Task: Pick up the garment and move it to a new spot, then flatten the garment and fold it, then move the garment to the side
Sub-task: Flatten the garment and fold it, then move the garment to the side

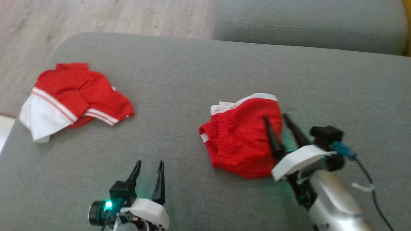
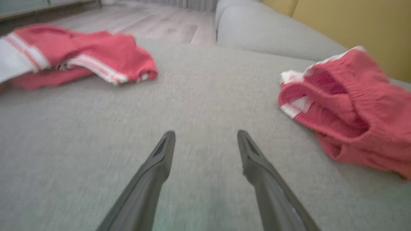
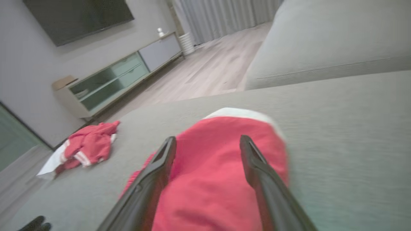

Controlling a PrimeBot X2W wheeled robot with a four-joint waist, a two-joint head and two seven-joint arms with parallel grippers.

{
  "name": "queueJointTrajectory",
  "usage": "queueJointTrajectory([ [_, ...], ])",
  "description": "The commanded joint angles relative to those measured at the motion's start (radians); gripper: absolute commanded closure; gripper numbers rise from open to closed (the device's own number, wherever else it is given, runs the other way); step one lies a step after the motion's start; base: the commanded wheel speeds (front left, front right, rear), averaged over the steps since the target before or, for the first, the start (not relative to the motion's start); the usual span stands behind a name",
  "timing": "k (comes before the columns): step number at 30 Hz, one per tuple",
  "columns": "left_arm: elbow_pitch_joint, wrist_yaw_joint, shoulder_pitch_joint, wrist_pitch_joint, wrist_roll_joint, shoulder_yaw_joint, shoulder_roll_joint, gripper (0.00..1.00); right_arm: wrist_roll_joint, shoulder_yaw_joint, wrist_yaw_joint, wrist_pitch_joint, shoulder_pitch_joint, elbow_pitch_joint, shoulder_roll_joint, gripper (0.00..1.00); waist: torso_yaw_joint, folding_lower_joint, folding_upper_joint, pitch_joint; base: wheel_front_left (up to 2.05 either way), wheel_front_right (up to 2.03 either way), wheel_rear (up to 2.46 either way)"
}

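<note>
My right gripper (image 1: 274, 116) is spread and holds nothing, its tips over the 3 o'clock edge of the shorts (image 1: 240, 141), which lie mid-cushion (image 1: 192, 80). The left gripper (image 1: 150, 162) is also spread and has them at 2 o'clock. I judge the right arm nearer.

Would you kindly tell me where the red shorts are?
In the head view, the red shorts lie right of centre on the grey cushion, by the right gripper, apart from the red-and-white garment at left.

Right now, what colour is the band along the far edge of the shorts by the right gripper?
White band, on red shorts; the head view shows it best.
</note>
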State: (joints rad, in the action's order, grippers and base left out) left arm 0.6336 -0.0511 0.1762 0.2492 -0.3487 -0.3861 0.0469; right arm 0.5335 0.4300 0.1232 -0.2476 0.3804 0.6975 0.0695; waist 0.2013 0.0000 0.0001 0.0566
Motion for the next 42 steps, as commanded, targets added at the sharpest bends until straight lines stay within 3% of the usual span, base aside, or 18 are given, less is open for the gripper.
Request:
queueJointTrajectory([
  [1,-0.042,0.005,0.031,0.013,0.020,0.044,0.003,0.00,-0.042,-0.036,0.008,-0.013,0.010,-0.033,-0.005,0.00,-0.039,0.0000,-0.0001,-0.013,0.00,0.00,0.00],
  [7,-0.116,0.009,-0.003,0.013,0.095,0.110,0.007,0.00,-0.239,-0.236,0.008,-0.014,-0.096,-0.092,-0.010,0.00,-0.099,0.0000,-0.0001,-0.040,0.00,0.00,0.00],
  [14,-0.186,0.014,-0.099,0.013,0.137,0.170,0.005,0.00,-0.323,-0.315,0.008,-0.014,-0.214,-0.107,-0.018,0.00,-0.135,0.0000,-0.0001,-0.070,0.00,0.00,0.00],
  [23,-0.225,0.016,-0.176,0.013,0.123,0.153,0.004,0.00,-0.286,-0.277,0.008,-0.014,-0.278,-0.116,-0.019,0.00,-0.148,0.0000,-0.0001,-0.082,0.00,0.00,0.00],
  [42,-0.216,0.017,-0.149,0.013,0.118,0.101,0.003,0.00,-0.191,-0.136,0.008,-0.014,-0.176,-0.086,-0.019,0.00,-0.085,0.0000,-0.0001,-0.050,0.00,0.00,0.00],
])
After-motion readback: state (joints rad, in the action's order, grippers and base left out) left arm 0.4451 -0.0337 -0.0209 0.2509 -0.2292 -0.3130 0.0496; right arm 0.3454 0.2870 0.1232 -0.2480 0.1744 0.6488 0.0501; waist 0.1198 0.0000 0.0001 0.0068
